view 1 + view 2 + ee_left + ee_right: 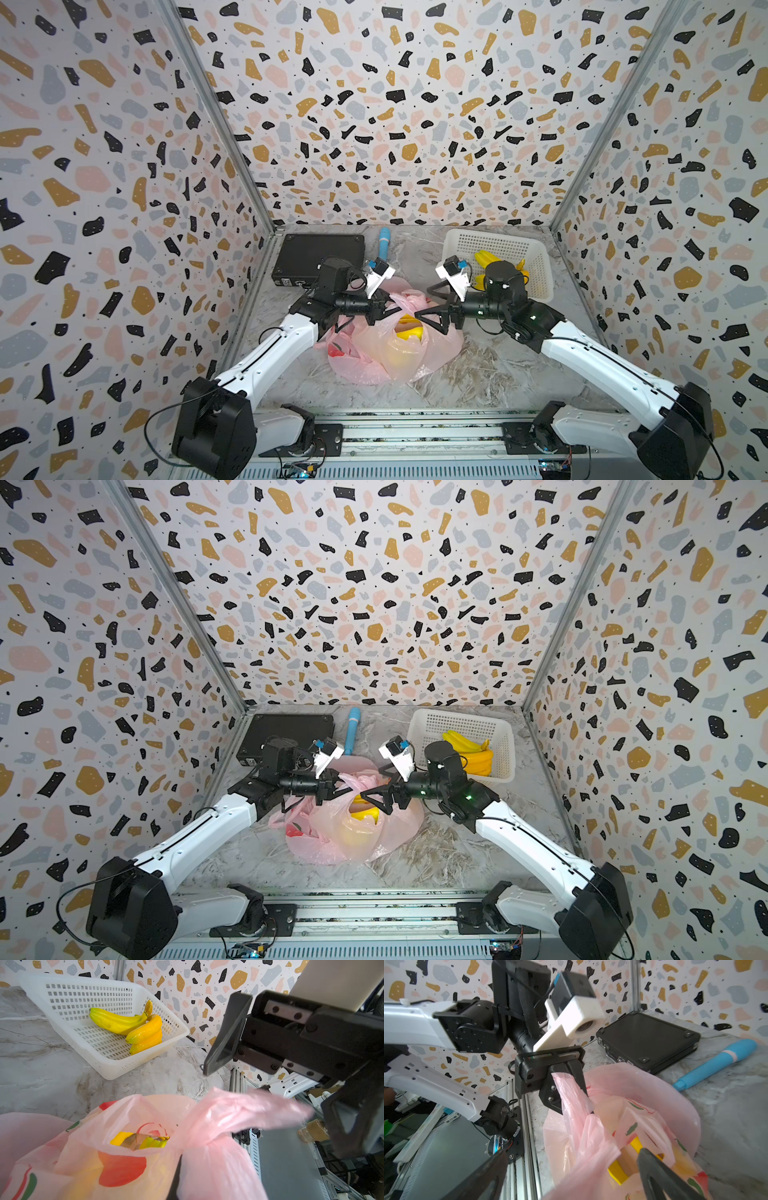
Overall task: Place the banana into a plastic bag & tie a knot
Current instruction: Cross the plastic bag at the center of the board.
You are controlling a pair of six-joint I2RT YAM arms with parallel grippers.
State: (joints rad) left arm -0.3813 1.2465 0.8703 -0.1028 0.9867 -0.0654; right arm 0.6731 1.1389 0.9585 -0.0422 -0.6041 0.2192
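Observation:
A pink plastic bag point(365, 361) point(332, 845) lies mid-table with a yellow banana point(409, 330) point(141, 1140) showing through its open mouth. My left gripper point(395, 309) point(347, 789) is shut on a bunched handle of the bag, which the right wrist view shows pinched between its fingers point(571, 1072). From the opposite side, my right gripper point(424, 301) point(572, 1152) stands wide open over the bag's mouth. A second twisted handle point(239, 1111) runs loosely between its two fingers, gripped by neither.
A white perforated basket point(536, 249) point(99, 1064) at the back right holds more bananas point(484, 257) point(133, 1026). A black case point(316, 253) point(645, 1043) sits at the back left. Beside it lies a blue pen-like tool point(383, 245) point(716, 1061).

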